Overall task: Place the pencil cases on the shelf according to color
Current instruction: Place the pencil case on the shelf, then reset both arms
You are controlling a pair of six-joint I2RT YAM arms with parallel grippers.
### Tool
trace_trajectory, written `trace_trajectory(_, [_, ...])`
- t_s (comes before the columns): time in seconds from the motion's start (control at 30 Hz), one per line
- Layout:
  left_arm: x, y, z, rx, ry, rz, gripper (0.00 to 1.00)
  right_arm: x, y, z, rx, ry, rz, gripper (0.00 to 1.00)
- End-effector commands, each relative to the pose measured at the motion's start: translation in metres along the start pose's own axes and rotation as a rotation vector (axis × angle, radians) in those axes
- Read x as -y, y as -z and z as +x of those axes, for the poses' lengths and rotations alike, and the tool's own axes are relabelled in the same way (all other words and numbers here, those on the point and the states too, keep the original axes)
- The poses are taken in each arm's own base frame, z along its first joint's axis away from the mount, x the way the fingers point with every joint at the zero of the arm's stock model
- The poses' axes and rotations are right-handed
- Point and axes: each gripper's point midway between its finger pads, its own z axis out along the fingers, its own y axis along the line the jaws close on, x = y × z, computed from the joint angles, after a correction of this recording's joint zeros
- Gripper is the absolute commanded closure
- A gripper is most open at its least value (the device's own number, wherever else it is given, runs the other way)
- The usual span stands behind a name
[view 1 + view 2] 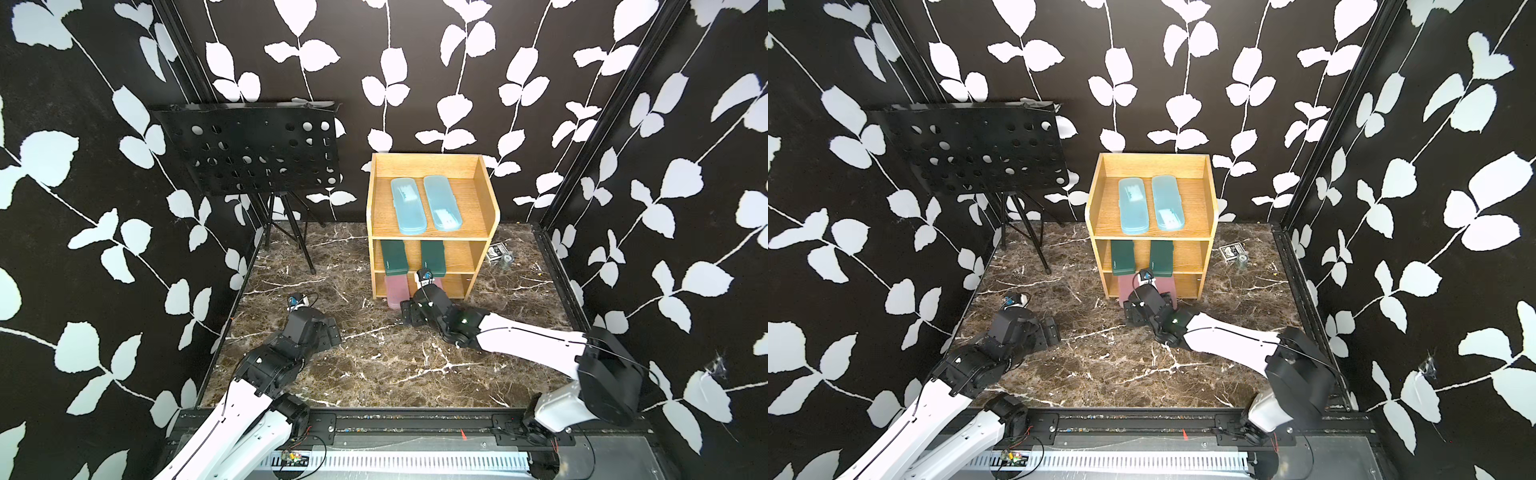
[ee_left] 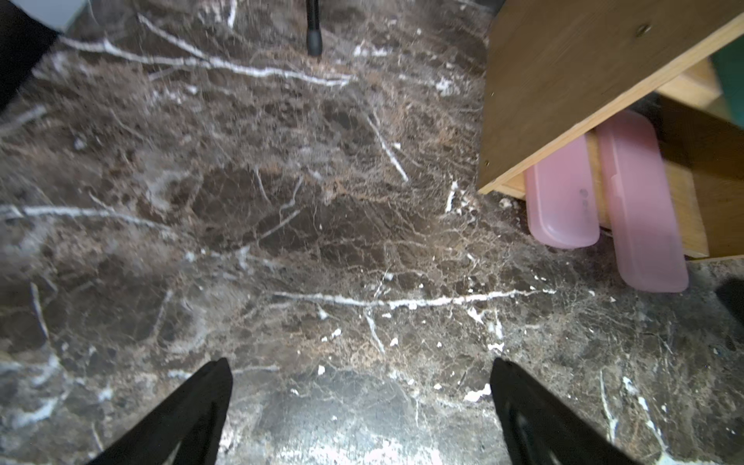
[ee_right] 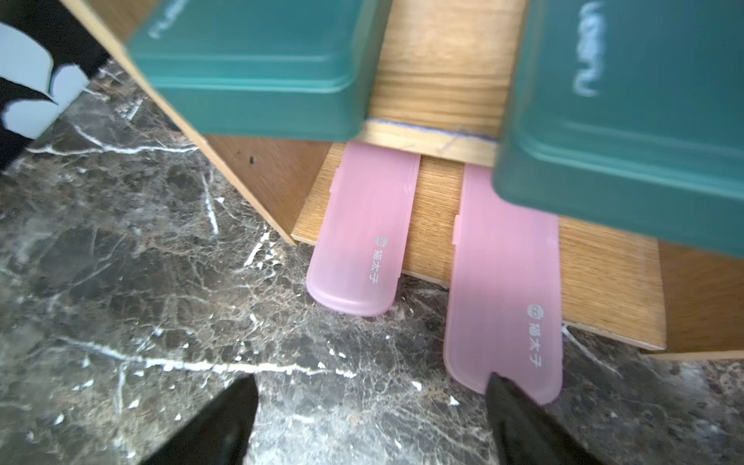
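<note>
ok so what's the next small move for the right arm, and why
Probably draw the right pincer straight back from the shelf: its jaws stand open, one fingertip at the end of the pink case, which lies on the bottom tier beside the other pink case, only sticking out farther.

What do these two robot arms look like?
Both the left arm and right arm have white tube-like links with black boxy joints and thin black cables. Each ends in tapered black fingers; a small green light glows on the right arm.
</note>
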Motion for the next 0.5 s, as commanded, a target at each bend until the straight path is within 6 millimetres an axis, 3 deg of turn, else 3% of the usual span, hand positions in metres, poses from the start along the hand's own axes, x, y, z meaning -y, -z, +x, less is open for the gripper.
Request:
trace_trajectory(0.0, [0.004,0.001,-0.022,0.088,-0.064,0.002,0.01,0.011,0.015,0.019,-0.009,0.032,0.024,0.01])
trace_trajectory(0.17, [0.012,-0.011,-0.043,0.219,-0.184,-0.007,0.01,0.047,0.044,0.027,0.034,0.044,0.137,0.01])
trace_trajectory(0.3, [-0.018,-0.014,-0.061,0.378,-0.161,-0.19,0.01,0.096,0.075,0.021,0.117,0.071,0.35,0.01])
trace_trajectory(0.37, [-0.023,-0.015,-0.067,0.447,-0.198,-0.22,0.01,0.124,0.095,0.015,0.164,0.103,0.489,0.01])
trace_trajectory(0.47, [-0.03,-0.012,-0.072,0.513,-0.244,-0.279,0.01,0.149,0.116,0.008,0.232,0.141,0.619,0.01])
